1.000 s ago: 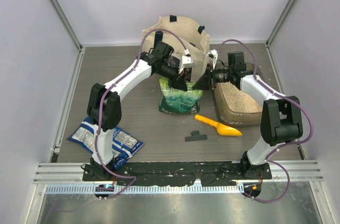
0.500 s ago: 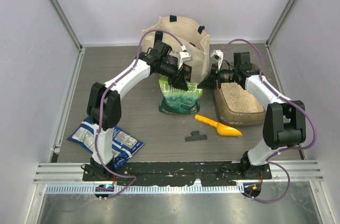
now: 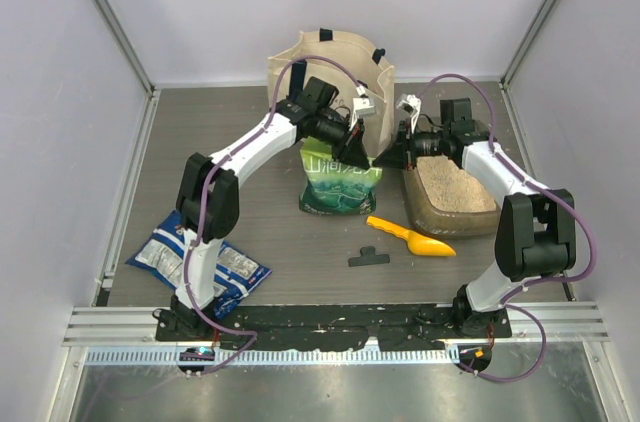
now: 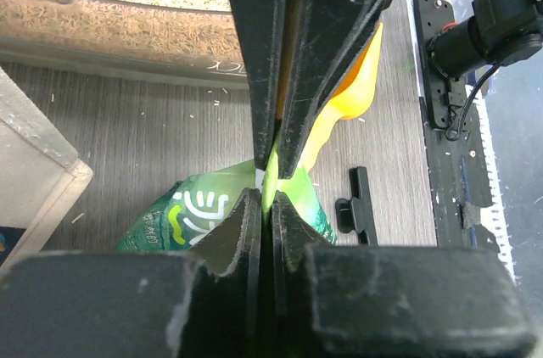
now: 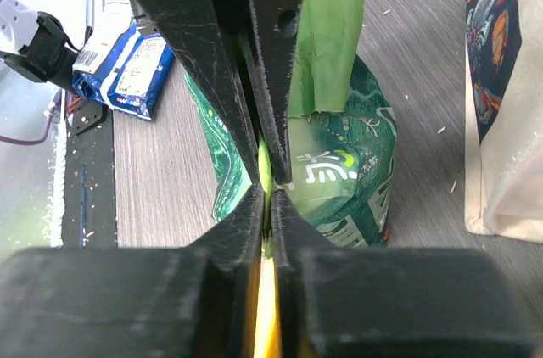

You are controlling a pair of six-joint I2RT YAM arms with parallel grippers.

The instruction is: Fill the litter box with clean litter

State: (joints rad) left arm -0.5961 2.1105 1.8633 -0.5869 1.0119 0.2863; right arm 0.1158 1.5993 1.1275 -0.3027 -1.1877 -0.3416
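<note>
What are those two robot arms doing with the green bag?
The left end effector and the right end effector are each shut on the top edge of the green pouch, which stands upright. Beside it, the litter box already holds some sandy litter. A yellow scoop lies on the table, untouched.

1. The litter box [image 3: 452, 225], a shallow tray of translucent grey-brown plastic, sits flat on the right side of the table [image 3: 270, 227].
2. The clean litter [image 3: 448, 187], pale beige grains, covers its floor.
</note>
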